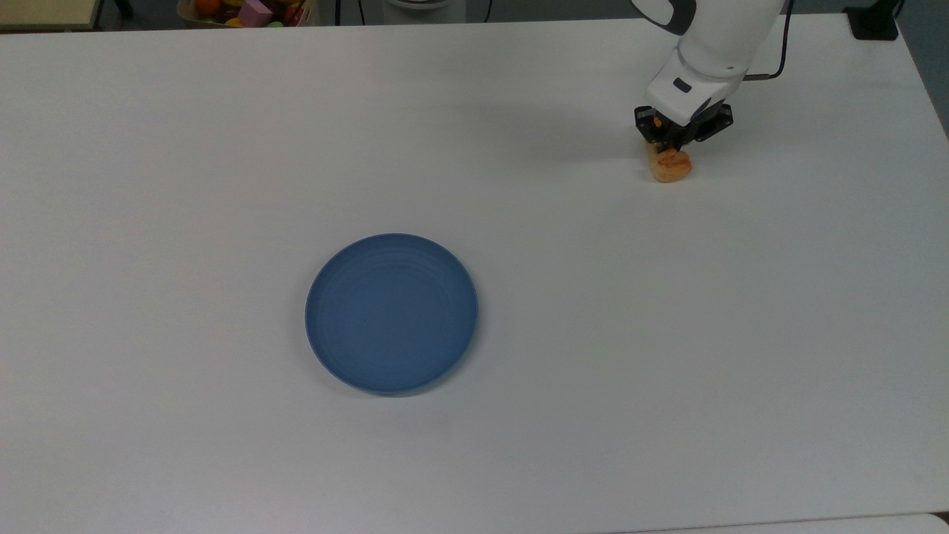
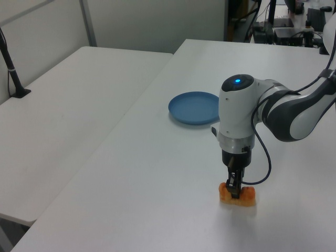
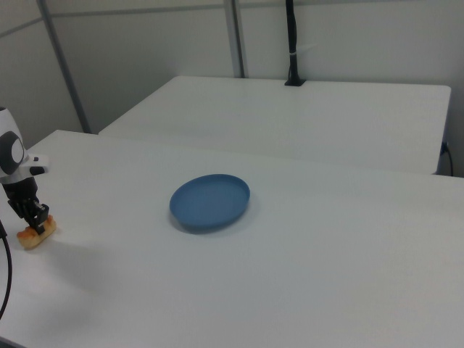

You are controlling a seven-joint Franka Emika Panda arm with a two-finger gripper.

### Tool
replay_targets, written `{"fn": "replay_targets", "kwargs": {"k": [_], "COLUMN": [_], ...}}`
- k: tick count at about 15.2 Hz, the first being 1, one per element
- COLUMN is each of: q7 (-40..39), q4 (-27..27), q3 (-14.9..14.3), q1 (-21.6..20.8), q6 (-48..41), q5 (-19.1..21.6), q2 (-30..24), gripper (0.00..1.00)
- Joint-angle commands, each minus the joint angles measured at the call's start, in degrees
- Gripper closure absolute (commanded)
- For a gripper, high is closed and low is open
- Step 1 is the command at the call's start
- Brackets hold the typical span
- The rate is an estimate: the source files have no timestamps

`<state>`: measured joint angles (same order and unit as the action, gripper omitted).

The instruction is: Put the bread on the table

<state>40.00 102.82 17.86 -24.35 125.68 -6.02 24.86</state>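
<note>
1. Bread down at surface level near the top view's upper right, well apart from the blue plate. Looks like touching the white top, shadow tight underneath.
2. Gripper straight above the loaf, fingers clamped on the bread across its middle, pointing down. Clearest in the left view: dark fingers pinching the orange loaf, loaf ends poking out either side.
3. Top view gives the layout: plate around the middle, a bit toward the top view's left, loaf way off toward the upper right. Also catches a box of colourful toys past the top edge of the surface, plus a black clamp base at the top view's upper right corner.
4. Left view gets the arm's side profile: white wrist with a glowing blue light on top, grey joint off toward the left view's right, cable looping by the wrist. Plate farther back, behind the arm.
5. Right view puts the gripper and loaf at the far left edge, plate near centre. Second white table behind with a black pole standing on it.
</note>
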Motion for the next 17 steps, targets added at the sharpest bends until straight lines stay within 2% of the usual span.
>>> {"fn": "replay_targets", "kwargs": {"k": [1,10,14,17], "q7": [3.9,4.5,3.4,-1.7], "q4": [0.4,-0.3,-1.0,-6.1], "q3": [-0.3,-0.3,-0.2,-0.3], "q1": [-1.0,-0.3,2.2,6.0], "q6": [1.2,-2.4,-8.1,-16.9], "q5": [-1.2,-1.0,-0.8,0.6], "q2": [0.5,-1.6,-8.7,-12.5], "gripper": [0.00,0.00,0.00,0.00]}}
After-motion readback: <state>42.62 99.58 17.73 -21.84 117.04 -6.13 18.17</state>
